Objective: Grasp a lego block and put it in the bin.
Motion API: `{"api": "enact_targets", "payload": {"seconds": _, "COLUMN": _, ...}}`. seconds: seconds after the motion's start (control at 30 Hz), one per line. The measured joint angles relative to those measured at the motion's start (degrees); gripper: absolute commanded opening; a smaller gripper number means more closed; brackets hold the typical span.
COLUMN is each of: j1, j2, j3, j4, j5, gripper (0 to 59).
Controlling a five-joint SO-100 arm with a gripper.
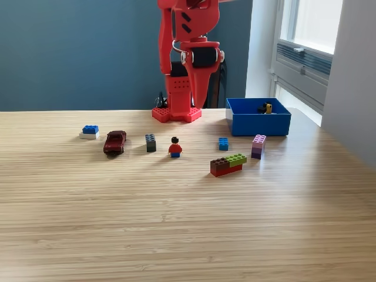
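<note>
Several lego blocks lie on the wooden table [176, 235]: a blue-on-white block [89, 131], a dark grey block [151, 143], a small blue block [223, 143], a pink and purple stack [258, 146] and a brown, green and red stack [228, 164]. The blue bin [258, 122] stands at the back on the exterior view's right, with a small yellow and black piece [266, 107] inside. My red arm rises at the back centre. Its gripper [197, 101] points down above the arm's base [176, 113], well behind the blocks. The jaws look closed together, with nothing held.
A dark red toy car [115, 141] and a small figure with a red torso [175, 147] stand among the blocks. A window sill and white wall [346, 88] border the table on the exterior view's right. A dark blue wall is behind.
</note>
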Motion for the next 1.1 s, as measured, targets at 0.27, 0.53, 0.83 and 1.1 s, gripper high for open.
{"api": "enact_targets", "payload": {"seconds": 0.27, "j1": 0.0, "j2": 0.0, "j3": 0.0, "j4": -0.9, "j5": 0.1, "gripper": 0.0}}
{"api": "enact_targets", "payload": {"seconds": 0.53, "j1": 0.0, "j2": 0.0, "j3": 2.2, "j4": -3.2, "j5": -0.4, "gripper": 0.0}}
{"api": "enact_targets", "payload": {"seconds": 0.83, "j1": -0.1, "j2": 0.0, "j3": 4.0, "j4": -3.7, "j5": -0.8, "gripper": 0.0}}
{"api": "enact_targets", "payload": {"seconds": 1.1, "j1": -2.8, "j2": 0.0, "j3": 5.6, "j4": -3.7, "j5": -5.3, "gripper": 0.2}}
